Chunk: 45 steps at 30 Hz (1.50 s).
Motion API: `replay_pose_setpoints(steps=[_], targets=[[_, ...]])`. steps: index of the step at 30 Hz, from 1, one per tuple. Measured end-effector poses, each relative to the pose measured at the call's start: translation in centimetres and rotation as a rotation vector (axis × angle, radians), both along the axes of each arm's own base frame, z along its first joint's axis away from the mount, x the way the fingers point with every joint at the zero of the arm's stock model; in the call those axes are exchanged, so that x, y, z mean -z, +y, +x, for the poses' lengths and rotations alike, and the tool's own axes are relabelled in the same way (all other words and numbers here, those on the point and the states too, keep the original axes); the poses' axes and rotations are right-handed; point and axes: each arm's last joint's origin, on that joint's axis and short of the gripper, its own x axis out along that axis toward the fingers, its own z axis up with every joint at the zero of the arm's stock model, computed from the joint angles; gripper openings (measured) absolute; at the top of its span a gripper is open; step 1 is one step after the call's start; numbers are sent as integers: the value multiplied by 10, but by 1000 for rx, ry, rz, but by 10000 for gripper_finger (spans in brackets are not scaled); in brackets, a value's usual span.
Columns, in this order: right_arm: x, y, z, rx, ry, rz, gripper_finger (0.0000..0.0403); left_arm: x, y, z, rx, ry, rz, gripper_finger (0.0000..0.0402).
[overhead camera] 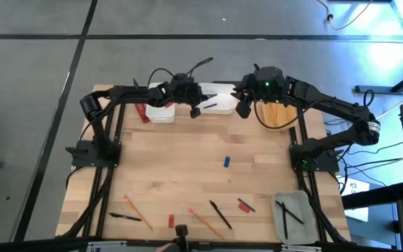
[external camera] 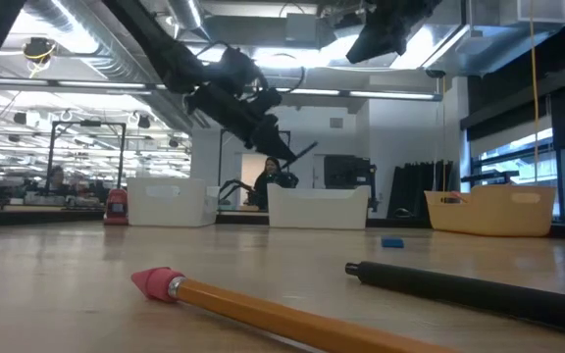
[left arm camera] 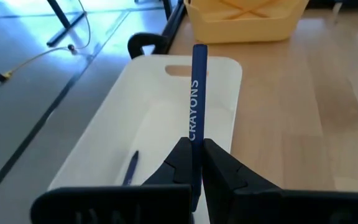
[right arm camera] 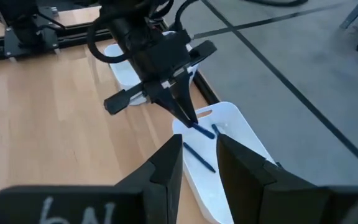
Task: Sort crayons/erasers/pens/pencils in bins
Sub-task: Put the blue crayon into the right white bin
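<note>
Pink-tipped pencil (external camera: 263, 309) nearest, flat on bench (overhead camera: 187, 168). Left tool (left arm camera: 194, 163) pinched on blue crayon (left arm camera: 197, 93), above wider white bin (left arm camera: 114, 143). Right tool (right arm camera: 199, 155) half-open, empty, close by. Best lowered, then released inside.

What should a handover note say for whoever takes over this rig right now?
Left gripper: shut on a blue crayon, held over the wider white bin at the table's far edge; two blue sticks already lie in that bin.
Right gripper: open, empty, hovering beside the same bin.
Done: two pens in the grey bin at the near right corner; a red item in the narrow white bin.
Left: release the crayon; then the pencils, pens and small red and blue pieces lying loose on the table.
</note>
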Motion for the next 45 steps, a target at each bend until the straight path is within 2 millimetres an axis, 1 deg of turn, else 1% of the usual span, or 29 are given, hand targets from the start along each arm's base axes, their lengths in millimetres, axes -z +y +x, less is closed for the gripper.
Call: replay_pose_setpoints(steps=[6, 11, 26, 32, 36, 45], targets=[[-1, -1, 0, -7, 2, -17, 101, 7, 5, 0, -11, 7, -4, 4], [-1, -1, 0, -8, 2, -17, 101, 17, 11, -3, -41, 38, -52, 4], [0, -1, 0, -15, 9, -28, 101, 19, 12, -5, -45, 58, -65, 5], [0, -1, 0, -14, 8, -26, 101, 20, 12, -6, -72, 75, -55, 5], [0, -1, 0, -13, 8, -26, 101, 20, 12, -6, -69, 76, -52, 19], [0, -1, 0, -13, 7, -25, 101, 20, 12, -6, -73, 74, -55, 65]])
